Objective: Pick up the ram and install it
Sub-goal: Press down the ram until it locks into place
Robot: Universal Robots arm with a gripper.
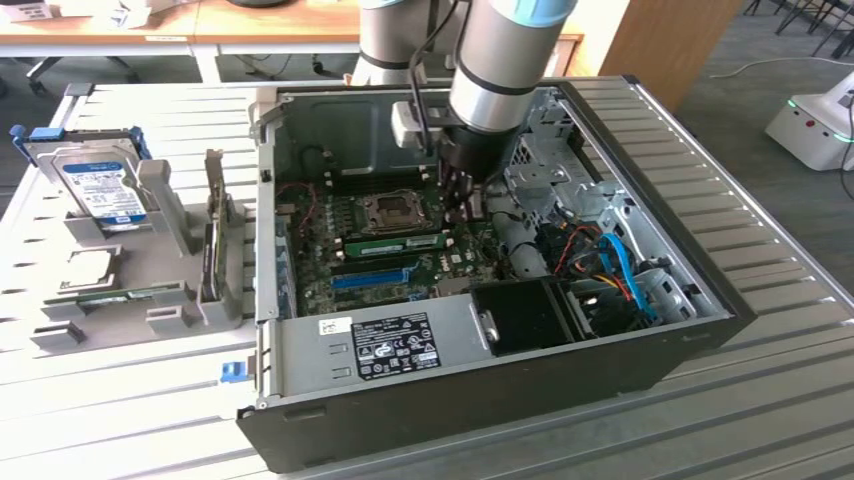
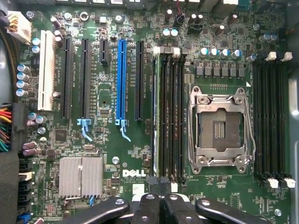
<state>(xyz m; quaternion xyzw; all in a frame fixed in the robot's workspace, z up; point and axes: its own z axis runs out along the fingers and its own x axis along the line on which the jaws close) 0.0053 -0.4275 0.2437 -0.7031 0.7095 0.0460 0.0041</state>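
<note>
The install step seems in hand: the ram (image 1: pixel 400 242) lies in the slot just near of the socket (image 1: pixel 396 208), and the gripper (image 2: pixel 161 207) hovers by its end at the exterior view's right, jaws together on nothing, so seating likely calls for a straight, even downward press.

A: What surrounds the bench?
B: Grey carpet (image 1: pixel 727 40), wooden desks (image 1: pixel 200 25) behind, a wood panel (image 1: pixel 661 40).
A: And underneath?
B: A ribbed metal table (image 1: pixel 787 300), unevenly lit
</note>
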